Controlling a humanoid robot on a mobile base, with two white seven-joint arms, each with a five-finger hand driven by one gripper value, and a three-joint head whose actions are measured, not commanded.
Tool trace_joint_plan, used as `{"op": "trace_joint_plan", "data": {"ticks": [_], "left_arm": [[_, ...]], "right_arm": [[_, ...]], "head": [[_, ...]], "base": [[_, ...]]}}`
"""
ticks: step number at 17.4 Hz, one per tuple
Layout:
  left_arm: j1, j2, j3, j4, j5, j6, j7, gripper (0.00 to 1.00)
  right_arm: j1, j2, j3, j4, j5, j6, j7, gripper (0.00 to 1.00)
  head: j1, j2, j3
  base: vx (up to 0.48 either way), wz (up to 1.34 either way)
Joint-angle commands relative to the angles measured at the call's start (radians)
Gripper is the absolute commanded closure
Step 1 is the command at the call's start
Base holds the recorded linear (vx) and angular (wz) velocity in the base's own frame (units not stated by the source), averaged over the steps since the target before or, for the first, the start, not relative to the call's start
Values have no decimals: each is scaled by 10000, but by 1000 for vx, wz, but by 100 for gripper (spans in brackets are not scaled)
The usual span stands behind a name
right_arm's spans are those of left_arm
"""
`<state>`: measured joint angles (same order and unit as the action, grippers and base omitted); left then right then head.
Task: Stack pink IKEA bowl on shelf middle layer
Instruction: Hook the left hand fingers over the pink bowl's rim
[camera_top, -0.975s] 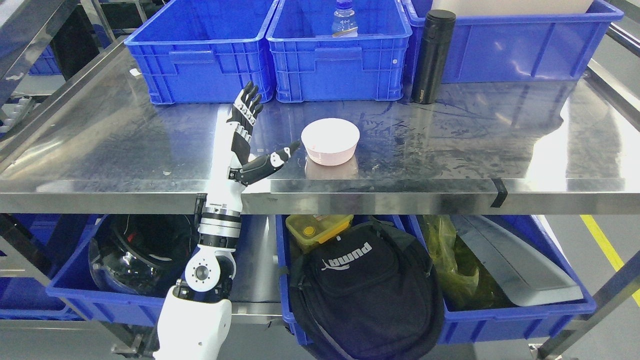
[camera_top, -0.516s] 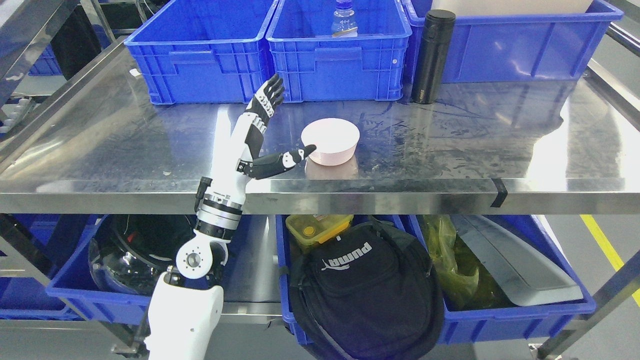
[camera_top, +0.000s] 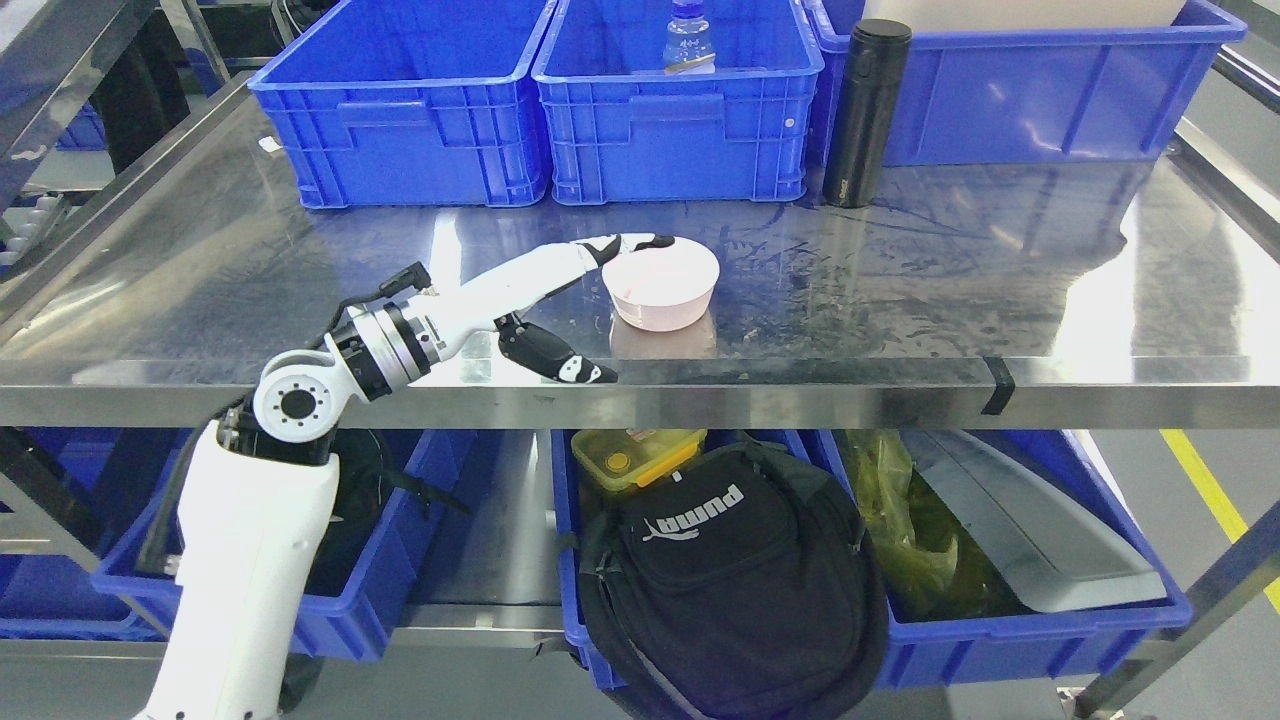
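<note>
The pink bowl (camera_top: 662, 288) stands upright on the steel middle shelf (camera_top: 900, 290), near its front edge. My left hand (camera_top: 628, 306) comes in low from the left and lies flat over the shelf. Its fingers (camera_top: 625, 243) stretch along the bowl's back left rim, at or touching it. The thumb (camera_top: 560, 360) points forward along the shelf's front lip, apart from the bowl. The hand is open around the bowl's left side and has no grip on it. The right arm is out of view.
Three blue crates (camera_top: 400, 110) line the back of the shelf; the middle one holds a water bottle (camera_top: 688, 40). A black flask (camera_top: 865, 110) stands behind and right of the bowl. The lower shelf holds blue bins with a black bag (camera_top: 735, 570) and a yellow box (camera_top: 630, 455).
My left hand has tipped from upright to nearly flat and now points right. The fingers now reach the bowl's back left rim and the thumb has gone down to the shelf's front edge. The bowl has not moved.
</note>
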<state>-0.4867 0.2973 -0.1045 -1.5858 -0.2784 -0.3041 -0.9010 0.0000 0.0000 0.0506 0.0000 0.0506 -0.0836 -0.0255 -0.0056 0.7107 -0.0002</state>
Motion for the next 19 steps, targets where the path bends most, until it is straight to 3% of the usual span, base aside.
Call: {"op": "trace_joint_plan", "data": {"ticks": [1, 7, 10, 13, 15, 19], "left_arm": [[-1222, 1645, -626, 150, -1280, 4, -638, 0], [-2343, 633, -2235, 150, -3885, 356, -1435, 12], [-2327, 265, -3048, 593, -5419, 449, -1636, 11], [-2603, -562, -3220, 1375, -5607, 449, -1636, 9], [-2832, -870, -3143, 1743, -5607, 403, -1636, 1], [-3231, -1378, -3143, 2802, -5653, 357, -1559, 14]], "right_arm": [[215, -175, 0, -175, 0, 7, -6, 0], [215, -175, 0, -175, 0, 7, -6, 0], [215, -175, 0, -175, 0, 7, -6, 0], [215, -175, 0, -175, 0, 7, -6, 0], [215, -175, 0, -175, 0, 7, -6, 0], [215, -175, 0, -175, 0, 7, -6, 0]], "head": [[0, 0, 0], [0, 0, 0], [0, 0, 0], [0, 0, 0], [0, 0, 0], [0, 0, 0]], "base": [[0, 0], [0, 0], [0, 0], [0, 0], [0, 0], [0, 0]]}}
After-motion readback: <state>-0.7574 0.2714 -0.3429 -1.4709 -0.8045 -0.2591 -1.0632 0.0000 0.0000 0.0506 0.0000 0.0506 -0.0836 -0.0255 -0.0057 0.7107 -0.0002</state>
